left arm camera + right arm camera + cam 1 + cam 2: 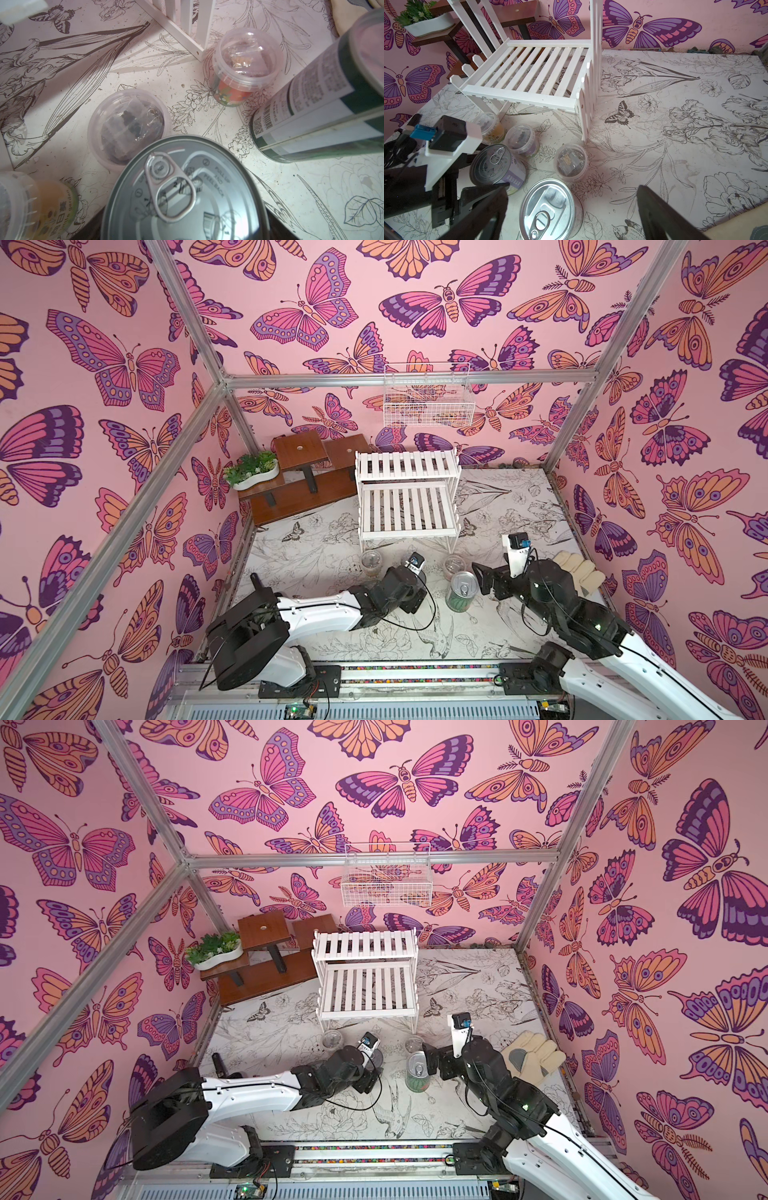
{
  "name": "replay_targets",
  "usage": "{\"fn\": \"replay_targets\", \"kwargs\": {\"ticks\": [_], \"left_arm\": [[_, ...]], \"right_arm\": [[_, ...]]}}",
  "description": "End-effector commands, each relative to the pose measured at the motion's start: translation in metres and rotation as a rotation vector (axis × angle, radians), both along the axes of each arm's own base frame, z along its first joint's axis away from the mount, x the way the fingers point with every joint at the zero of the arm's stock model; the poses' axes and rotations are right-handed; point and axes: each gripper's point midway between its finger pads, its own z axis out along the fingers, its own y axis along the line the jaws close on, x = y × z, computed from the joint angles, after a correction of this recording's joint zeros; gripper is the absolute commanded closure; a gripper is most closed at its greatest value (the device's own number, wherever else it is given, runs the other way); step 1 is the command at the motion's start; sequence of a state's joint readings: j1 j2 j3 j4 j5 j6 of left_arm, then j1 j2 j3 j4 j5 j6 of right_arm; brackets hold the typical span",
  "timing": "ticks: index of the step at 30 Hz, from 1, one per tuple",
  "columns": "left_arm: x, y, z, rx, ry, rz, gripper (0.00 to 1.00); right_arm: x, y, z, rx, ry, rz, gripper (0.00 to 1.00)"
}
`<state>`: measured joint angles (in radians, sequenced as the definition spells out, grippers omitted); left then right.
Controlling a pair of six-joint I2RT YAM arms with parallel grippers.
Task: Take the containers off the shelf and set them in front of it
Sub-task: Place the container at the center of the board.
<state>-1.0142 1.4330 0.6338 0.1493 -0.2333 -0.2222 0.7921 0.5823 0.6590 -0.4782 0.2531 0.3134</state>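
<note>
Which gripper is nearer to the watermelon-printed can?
Right. The right gripper stands open just beside the watermelon-printed can; the left gripper is farther, on its other side, at the purple-white can.

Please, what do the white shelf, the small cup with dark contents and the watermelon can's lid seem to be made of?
Shelf: probably wood painted matt white, judging by its flat sawn slats.
Cup: clear, glossy plastic; the contents show through the lid.
Can lid: bare metal, with a satin grey sheen, stamped rings and a pull tab.
</note>
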Motion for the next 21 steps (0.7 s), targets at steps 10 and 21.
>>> {"fn": "replay_targets", "kwargs": {"ticks": [10, 21], "left_arm": [[0.0014, 0.0013, -0.0041, -0.006, -0.005, 0.019, 0.17], [0.0003, 0.0033, 0.0019, -0.019, -0.012, 0.021, 0.11]], "right_arm": [[0.0017, -0.0007, 0.0107, 0.025, -0.025, -0.007, 0.01], [0.0023, -0.0014, 0.0139, 0.028, -0.035, -0.011, 0.01]]}}
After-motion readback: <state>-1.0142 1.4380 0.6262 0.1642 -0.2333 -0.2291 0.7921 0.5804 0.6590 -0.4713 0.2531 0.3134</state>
